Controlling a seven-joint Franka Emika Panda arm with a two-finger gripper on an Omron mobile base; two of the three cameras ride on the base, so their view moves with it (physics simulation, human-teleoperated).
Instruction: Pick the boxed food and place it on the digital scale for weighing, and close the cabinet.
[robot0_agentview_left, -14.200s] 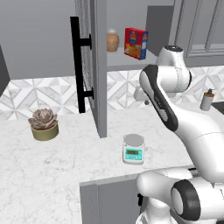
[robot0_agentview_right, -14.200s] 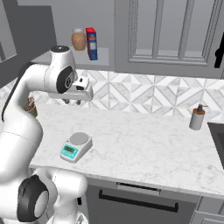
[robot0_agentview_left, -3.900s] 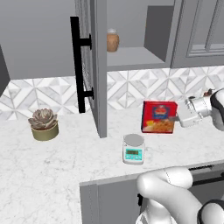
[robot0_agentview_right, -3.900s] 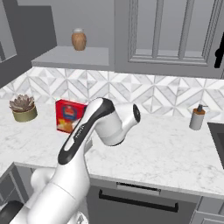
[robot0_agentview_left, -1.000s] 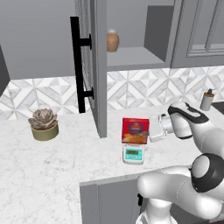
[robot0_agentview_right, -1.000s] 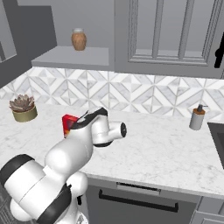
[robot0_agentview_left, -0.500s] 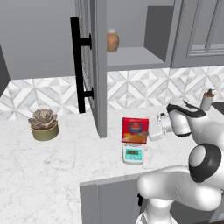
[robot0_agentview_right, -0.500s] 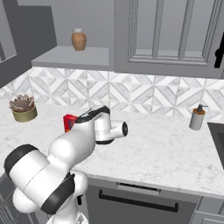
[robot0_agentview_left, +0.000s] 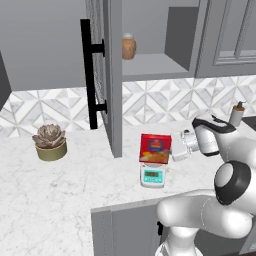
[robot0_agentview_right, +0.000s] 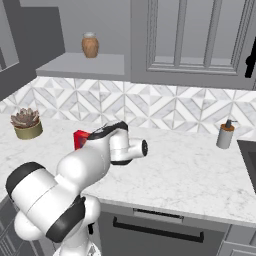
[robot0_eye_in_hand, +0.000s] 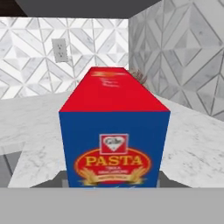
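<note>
A rendered home kitchen: a white marble countertop (robot0_agentview_left: 60, 185) runs under grey wall cabinets (robot0_agentview_right: 200, 40), one with its glass door (robot0_agentview_left: 102, 75) standing open, backed by a patterned tile splashback (robot0_agentview_right: 165, 110). A soap bottle (robot0_agentview_right: 225, 134) stands beside a sink (robot0_agentview_right: 248, 155), a potted succulent (robot0_agentview_left: 49, 142) and a jar (robot0_agentview_left: 129, 46) nearby.
</note>
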